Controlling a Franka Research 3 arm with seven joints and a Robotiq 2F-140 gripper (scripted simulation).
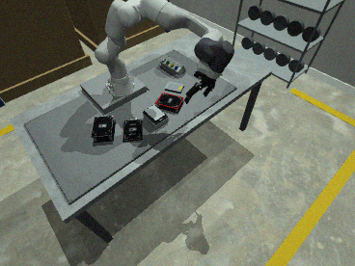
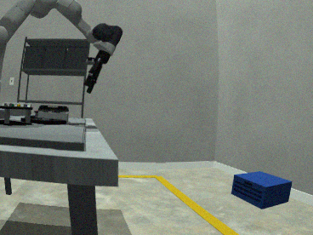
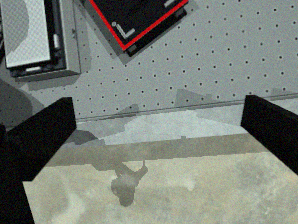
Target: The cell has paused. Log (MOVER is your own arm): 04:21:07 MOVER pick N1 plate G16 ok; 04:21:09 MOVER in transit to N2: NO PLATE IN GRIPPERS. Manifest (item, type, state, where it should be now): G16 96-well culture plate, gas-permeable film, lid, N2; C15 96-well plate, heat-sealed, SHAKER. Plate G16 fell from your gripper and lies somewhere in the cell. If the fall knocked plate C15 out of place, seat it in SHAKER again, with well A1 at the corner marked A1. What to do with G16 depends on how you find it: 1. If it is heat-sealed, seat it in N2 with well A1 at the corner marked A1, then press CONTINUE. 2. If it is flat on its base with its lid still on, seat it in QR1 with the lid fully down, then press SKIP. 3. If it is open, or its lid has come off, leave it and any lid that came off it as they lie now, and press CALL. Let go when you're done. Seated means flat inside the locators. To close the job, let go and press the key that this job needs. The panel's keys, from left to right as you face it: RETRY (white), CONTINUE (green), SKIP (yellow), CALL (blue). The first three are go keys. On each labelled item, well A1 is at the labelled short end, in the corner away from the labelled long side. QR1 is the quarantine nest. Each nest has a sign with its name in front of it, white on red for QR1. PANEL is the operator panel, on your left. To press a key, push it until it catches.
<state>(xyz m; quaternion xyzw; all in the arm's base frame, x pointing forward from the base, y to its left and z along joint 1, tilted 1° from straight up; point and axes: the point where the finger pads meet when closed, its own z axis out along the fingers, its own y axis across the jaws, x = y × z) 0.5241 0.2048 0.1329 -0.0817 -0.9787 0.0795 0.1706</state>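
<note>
My pincer (image 1: 198,95) (image 2: 88,90) (image 3: 159,111) is wide open and released above the smooth rim of the dimpled table (image 1: 44,180) (image 2: 59,152) (image 3: 200,70), with bare room between it and square, red-edged QR1 (image 1: 170,101) (image 3: 145,12), near 1 textured white plate (image 1: 154,113) (image 3: 31,35) on a grey block and 1 flat pale slab (image 1: 173,87), though I can't tell which is G16.

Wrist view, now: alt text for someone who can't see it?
Open black pincer above the table's edge, nothing between its fingers. Beyond, on the perforated mat: part of a red-bordered black nest and, left of it, a white-topped plate on a grey block.
</note>
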